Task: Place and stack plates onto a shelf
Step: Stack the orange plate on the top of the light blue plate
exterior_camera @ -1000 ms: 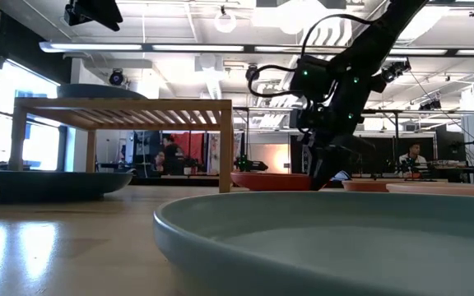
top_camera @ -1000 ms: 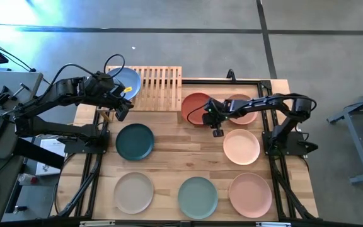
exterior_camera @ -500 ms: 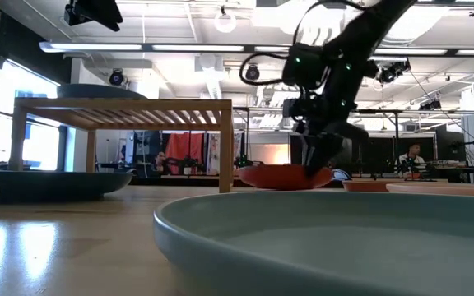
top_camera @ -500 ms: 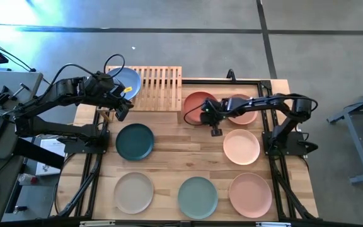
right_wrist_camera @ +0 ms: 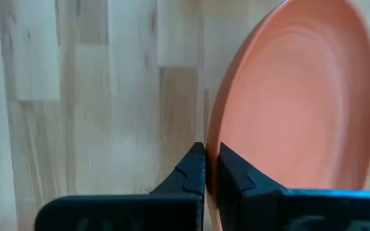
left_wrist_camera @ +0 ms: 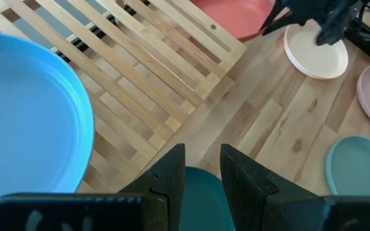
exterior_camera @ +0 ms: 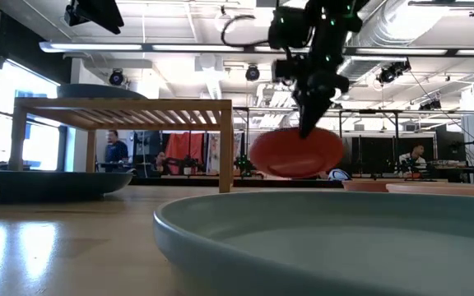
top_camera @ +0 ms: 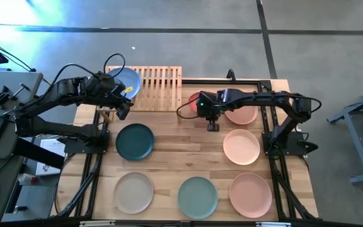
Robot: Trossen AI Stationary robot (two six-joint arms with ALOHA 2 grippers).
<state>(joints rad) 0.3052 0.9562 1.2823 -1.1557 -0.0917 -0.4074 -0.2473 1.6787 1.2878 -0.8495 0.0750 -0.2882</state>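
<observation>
Right pincer (top_camera: 210,120) clamped on the rim of the red plate (exterior_camera: 296,152), fingers (right_wrist_camera: 194,168) pinched on either side of the edge. Plate lifted clear of the table (top_camera: 169,151) and tilted, hanging below the pincer in the low view, just right of the shelf (top_camera: 159,87). Seen from above, mostly hidden under the right arm, only a sliver of red at the shelf's near right corner.

Left pincer (top_camera: 122,108) at the shelf's left edge, over the table, fingers (left_wrist_camera: 172,173) slightly apart and holding nothing. Blue plate (top_camera: 126,81) flat on the shelf's left end, just beside that pincer. Right part of the shelf bare slats.

Teal plate (top_camera: 135,141) on the table, near and in front of the left pincer. Three pink plates on the right side: one (top_camera: 241,113) under the right arm beside the red plate, one (top_camera: 241,146) in the middle row, one (top_camera: 251,195) at the front right corner. Beige plate (top_camera: 133,192) front left, green plate (top_camera: 198,197) front centre, filling the foreground of the low view. All of these flat and apart from one another, none stacked.

A person (exterior_camera: 115,150) standing far behind the shelf in the room.
</observation>
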